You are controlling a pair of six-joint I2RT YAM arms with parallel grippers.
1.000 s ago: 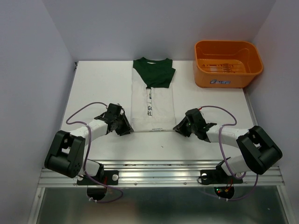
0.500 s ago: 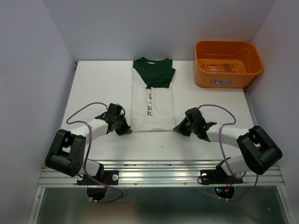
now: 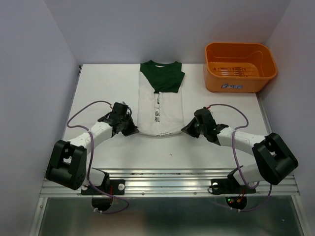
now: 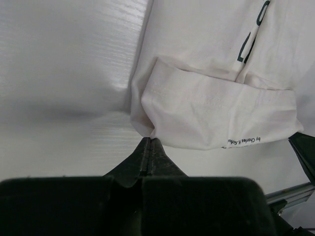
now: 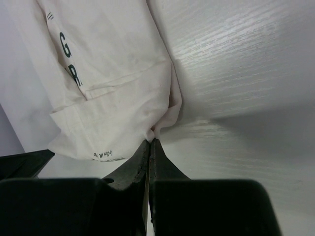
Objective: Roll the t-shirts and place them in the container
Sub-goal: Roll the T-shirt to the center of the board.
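The left gripper (image 4: 149, 142) is at the near left corner of the t-shirt (image 3: 160, 105). Its two fingers are pressed together, and they pinch the edge of the white cloth at that corner. The t-shirt lies in the middle of the table (image 3: 98, 88), folded into a narrow strip, with the green collar at the far end and the hem at the near end. The near hem is raised from the table and turned over a little towards the far side.

The right gripper (image 5: 150, 141) is at the near right corner, also closed and pinching the cloth. An orange basket (image 3: 239, 66) stands at the far right.

I judge that the rolling is only at its first turn. Almost the whole length is not yet rolled.
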